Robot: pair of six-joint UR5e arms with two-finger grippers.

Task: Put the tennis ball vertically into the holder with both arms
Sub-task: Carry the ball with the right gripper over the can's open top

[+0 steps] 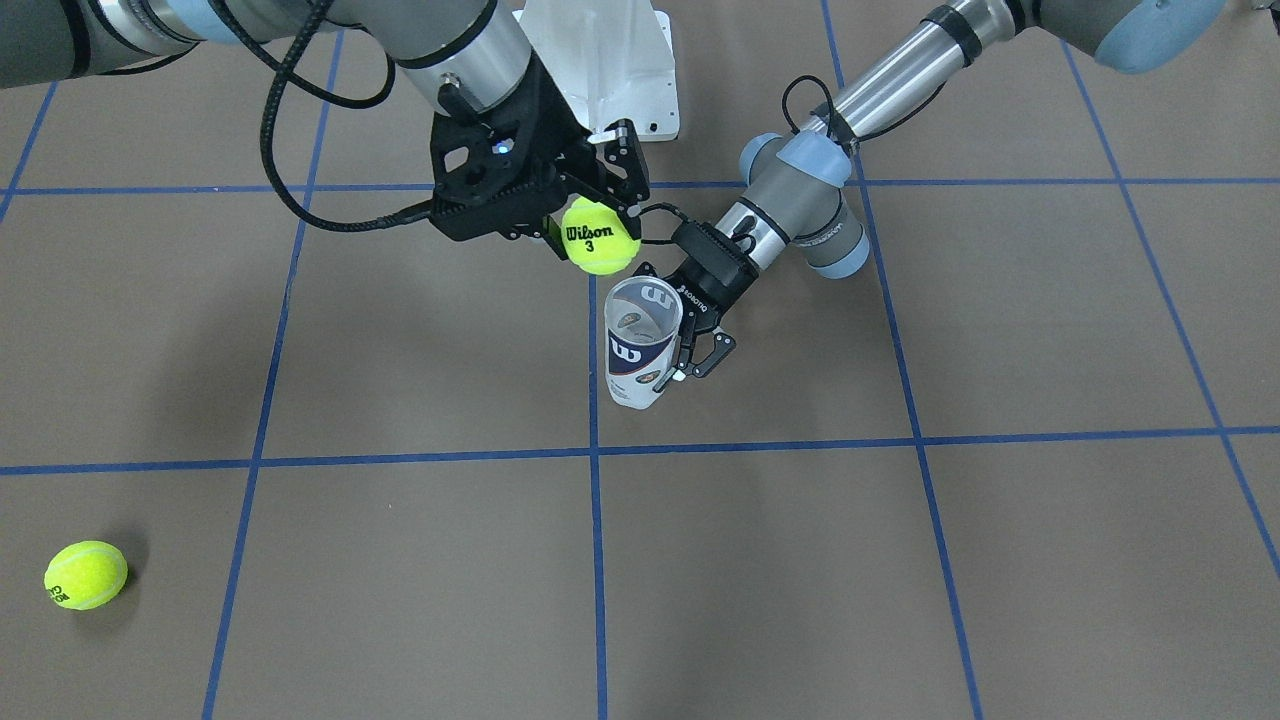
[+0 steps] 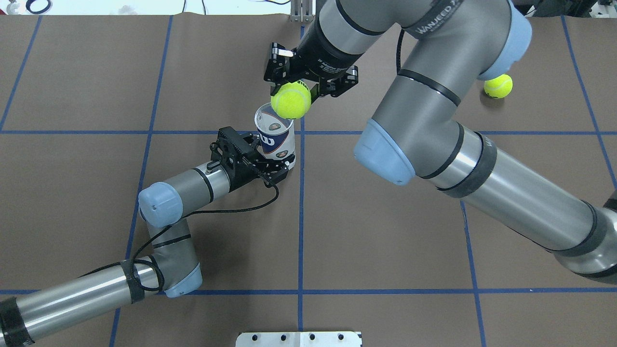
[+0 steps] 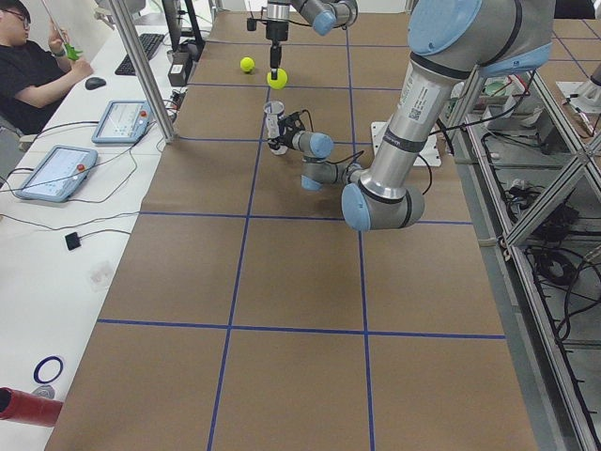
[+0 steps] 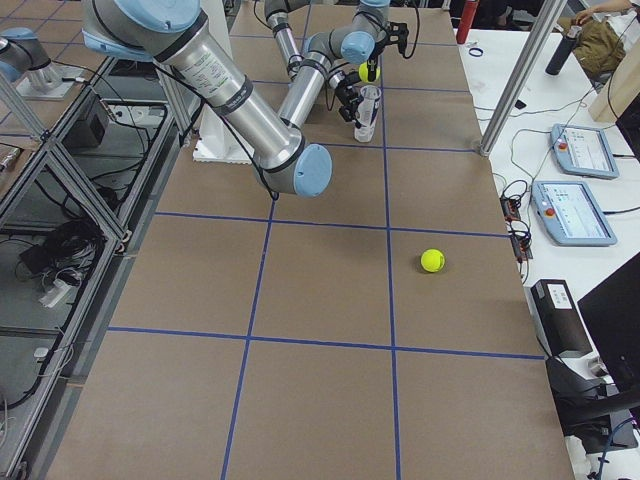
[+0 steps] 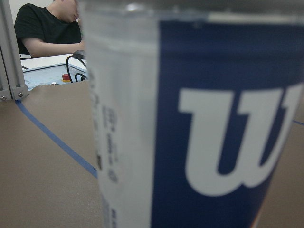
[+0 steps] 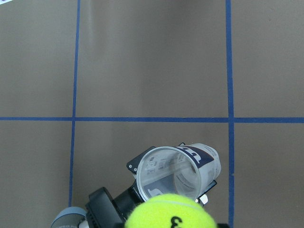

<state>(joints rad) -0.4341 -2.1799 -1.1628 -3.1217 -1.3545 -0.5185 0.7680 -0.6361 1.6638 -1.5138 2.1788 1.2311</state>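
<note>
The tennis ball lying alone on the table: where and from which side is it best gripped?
Probably from straight above, pinching the loose tennis ball across its widest middle: it is round and rests free on the flat table.

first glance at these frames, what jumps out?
A yellow-green Wilson tennis ball, clamped in the right claw, hangs mid-table close above the open mouth of a clear plastic cylindrical can with a navy "W" label, not yet inside. The left claw grips that can upright on the brown table. A second yellow-green tennis ball lies alone, far out on the robot's right.
</note>
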